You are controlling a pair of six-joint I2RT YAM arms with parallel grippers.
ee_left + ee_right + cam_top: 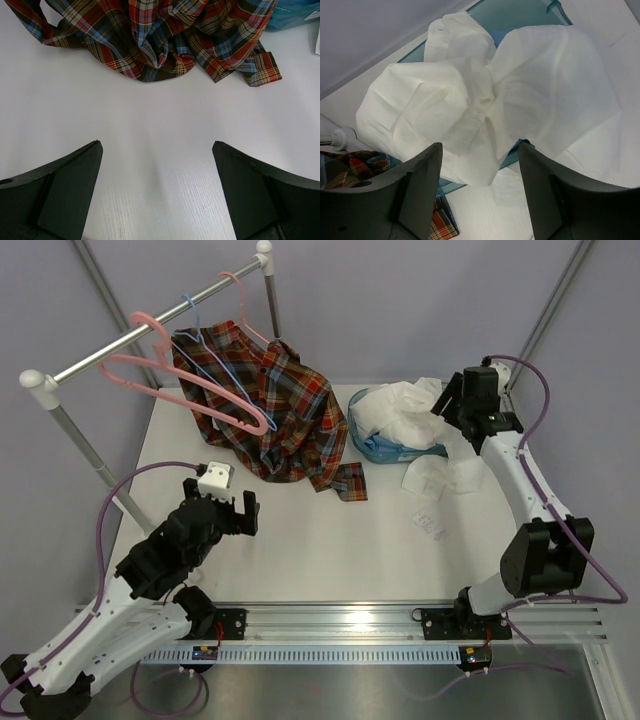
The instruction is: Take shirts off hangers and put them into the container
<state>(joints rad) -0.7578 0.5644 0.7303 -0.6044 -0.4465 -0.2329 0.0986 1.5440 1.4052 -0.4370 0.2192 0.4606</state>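
White tabletop [300,550] fills my overhead view: the plaid shirt [290,420] droops from the rail [150,335] among the pink hangers [190,380], its lower part heaped on the table. The white shirt [410,405] is piled in the teal container [380,448], spilling over its right rim. On my left wrist view, the left gripper [156,145] is spread wide and empty over bare table, near the plaid cloth. On my right wrist view, the right gripper [477,150] hangs over the white shirt, jaws parted, pinching nothing.
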